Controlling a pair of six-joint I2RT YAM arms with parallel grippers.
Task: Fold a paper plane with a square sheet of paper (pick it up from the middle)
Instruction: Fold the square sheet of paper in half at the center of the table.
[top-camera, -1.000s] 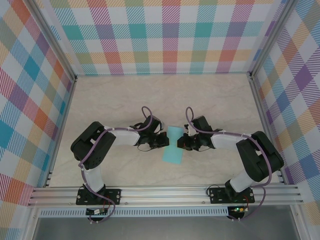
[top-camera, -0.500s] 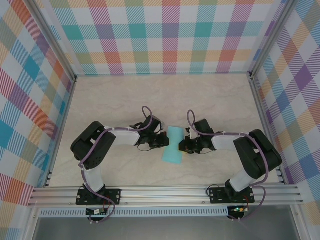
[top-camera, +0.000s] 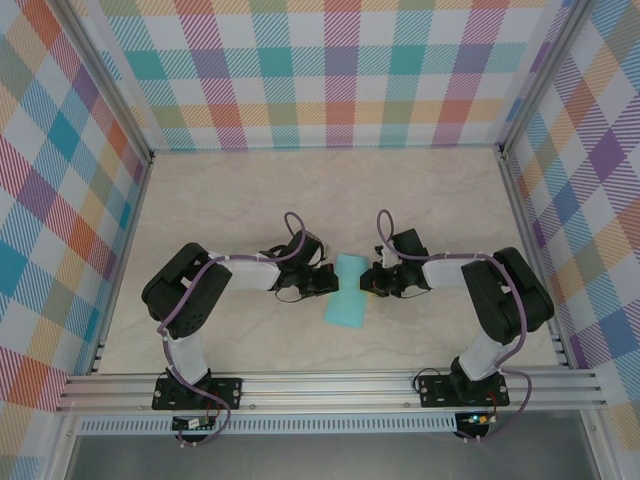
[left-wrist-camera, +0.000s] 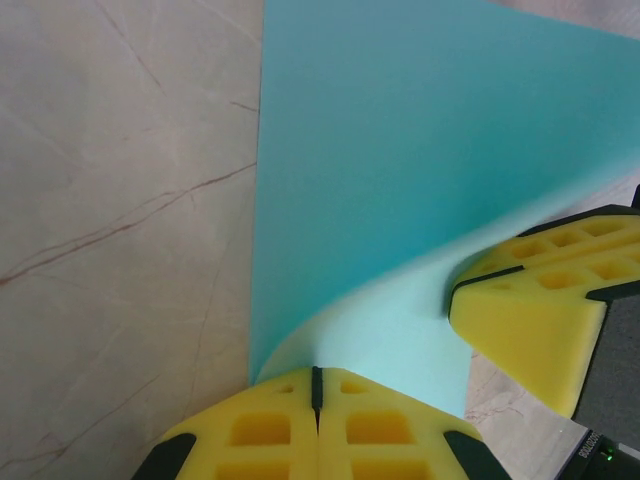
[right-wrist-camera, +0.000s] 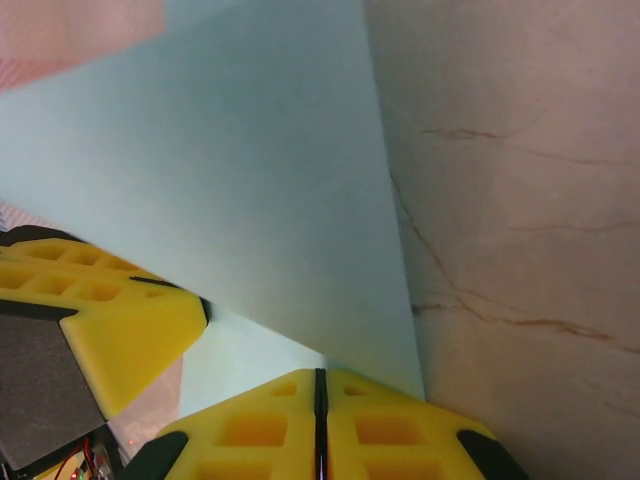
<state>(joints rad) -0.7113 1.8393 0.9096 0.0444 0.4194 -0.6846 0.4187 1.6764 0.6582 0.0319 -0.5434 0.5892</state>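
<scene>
Paper plane (top-camera: 346, 290) sits mid desk (top-camera: 220, 200) between my arms, long axis running near-to-far. My left fingers (left-wrist-camera: 260, 425) pinch its left edge, right fingers (right-wrist-camera: 250, 420) its right edge, both equally close.

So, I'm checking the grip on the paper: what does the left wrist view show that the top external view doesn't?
Left wrist view: the left fingers pressed shut on the edge of the cyan paper, the sheet curling up from them toward the right fingers. Top external view: the left arm and right arm in full, the paper's narrow slanted outline, the plaid walls. Shared: the paper between both arms' fingers, over the marble table.
</scene>
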